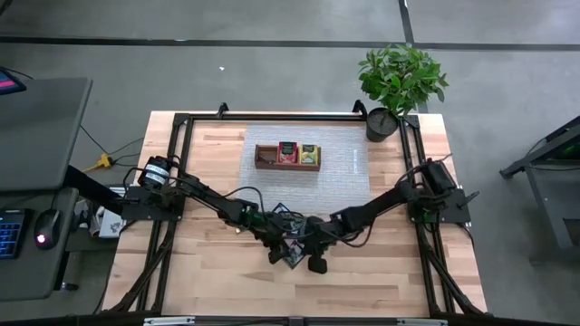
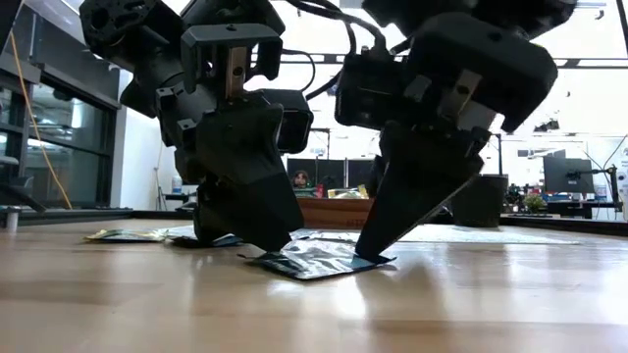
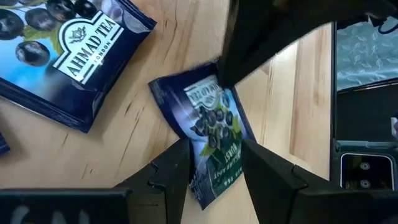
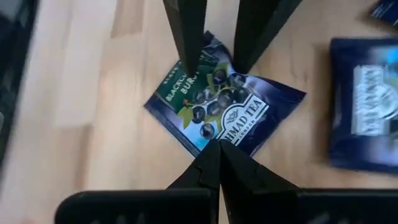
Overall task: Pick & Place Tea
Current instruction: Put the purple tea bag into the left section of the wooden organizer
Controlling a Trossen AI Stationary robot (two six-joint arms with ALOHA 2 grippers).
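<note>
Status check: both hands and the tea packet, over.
Left hand open, fingers straddling the dark packet on the table. Right hand shut, tip pinning the packet's edge. Second packet close by.

Packet (image 4: 221,112) between both grippers: glossy foil-like wrapper, printed, slightly creased. Table (image 1: 362,272): pale wood, smooth, grain visible, faint sheen. Left gripper (image 3: 214,174) fingers (image 3: 171,171): matt black plastic look.

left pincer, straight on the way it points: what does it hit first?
The dark blue blackcurrant tea packet lying flat on the table. The left pincer straddles its edge, fingers open either side. The right pincer, shut, presses on the same packet from the opposite side.
</note>
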